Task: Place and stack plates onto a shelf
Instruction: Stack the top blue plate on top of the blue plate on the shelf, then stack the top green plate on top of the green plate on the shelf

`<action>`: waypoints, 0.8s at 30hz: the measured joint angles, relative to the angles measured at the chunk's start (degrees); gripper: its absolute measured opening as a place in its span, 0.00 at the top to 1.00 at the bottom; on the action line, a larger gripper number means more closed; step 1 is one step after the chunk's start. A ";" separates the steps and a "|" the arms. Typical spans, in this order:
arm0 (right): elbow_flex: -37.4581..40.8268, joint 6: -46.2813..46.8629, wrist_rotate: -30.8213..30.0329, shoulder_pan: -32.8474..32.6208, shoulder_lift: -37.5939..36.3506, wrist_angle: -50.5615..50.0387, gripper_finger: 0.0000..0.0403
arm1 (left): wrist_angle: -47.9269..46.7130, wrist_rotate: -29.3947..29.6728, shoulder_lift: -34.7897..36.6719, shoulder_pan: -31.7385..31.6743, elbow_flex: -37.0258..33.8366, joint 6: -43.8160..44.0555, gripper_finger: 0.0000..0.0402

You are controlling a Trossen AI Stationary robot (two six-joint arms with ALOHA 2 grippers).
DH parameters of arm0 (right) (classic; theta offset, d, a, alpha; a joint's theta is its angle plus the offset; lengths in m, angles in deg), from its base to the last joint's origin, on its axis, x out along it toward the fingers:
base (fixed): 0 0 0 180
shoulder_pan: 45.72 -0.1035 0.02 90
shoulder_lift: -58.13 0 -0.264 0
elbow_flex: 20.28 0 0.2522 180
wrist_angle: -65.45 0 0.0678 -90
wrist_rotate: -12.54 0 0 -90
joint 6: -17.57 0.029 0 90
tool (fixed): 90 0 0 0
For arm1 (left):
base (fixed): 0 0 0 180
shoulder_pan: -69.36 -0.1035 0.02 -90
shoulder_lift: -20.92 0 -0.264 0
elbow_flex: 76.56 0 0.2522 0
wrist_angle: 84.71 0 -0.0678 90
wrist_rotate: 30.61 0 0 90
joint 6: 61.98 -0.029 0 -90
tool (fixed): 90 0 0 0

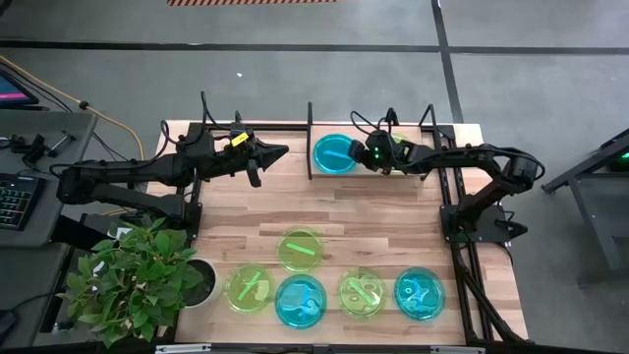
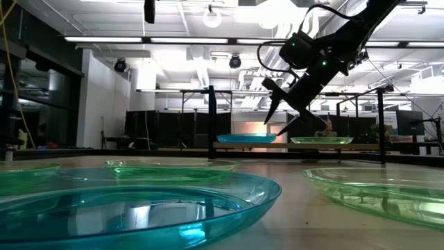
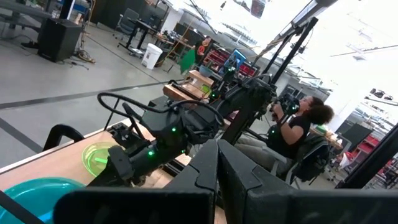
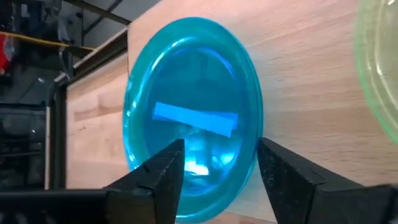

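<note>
Wooden tabletop (image 1: 393,211) seen from above carries the shelf (image 1: 311,138) along its far edge, where a cyan-blue plate (image 1: 334,153) lies on the base board; a lime-green plate beside it is mostly hidden under the right gripper (image 1: 362,154). The left gripper (image 1: 280,151) hangs near the shelf's left end, holding nothing. Five more plates sit near the front edge, three green and two blue, beside a potted plant (image 1: 138,280).

From table height, the right gripper (image 2: 281,123) hovers over the shelf with its fingers spread apart, between the blue plate (image 2: 246,139) and the green plate (image 2: 321,140). Nearer plates are cut off by the frame.

Past the left wrist, that arm's own fingers (image 3: 217,180) fill the lower frame, pressed close together. The right arm's body covers most of the shelf, and a seated person (image 3: 292,134) shows behind.

Past the right wrist, two parted fingers (image 4: 161,177) frame the blue plate (image 4: 193,118) with its lighter stripe, not touching it; the green plate (image 4: 379,74) is cropped at the edge.
</note>
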 joint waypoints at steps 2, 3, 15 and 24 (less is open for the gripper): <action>0.00 -0.42 -0.12 0.03 -0.73 -0.78 0.53 | 0.00 0.00 0.00 0.00 0.00 0.04 1.00; 0.00 -0.81 -0.43 0.03 -1.21 -1.09 0.53 | 0.00 0.00 0.00 0.00 0.00 0.02 1.00; 0.00 -17.29 -3.13 -2.58 -14.81 -11.59 0.53 | -0.04 0.00 0.00 0.00 0.00 -0.03 1.00; 0.00 -29.26 5.61 -18.90 -28.30 -13.33 0.53 | -0.07 -0.48 0.00 0.00 0.00 -2.98 1.00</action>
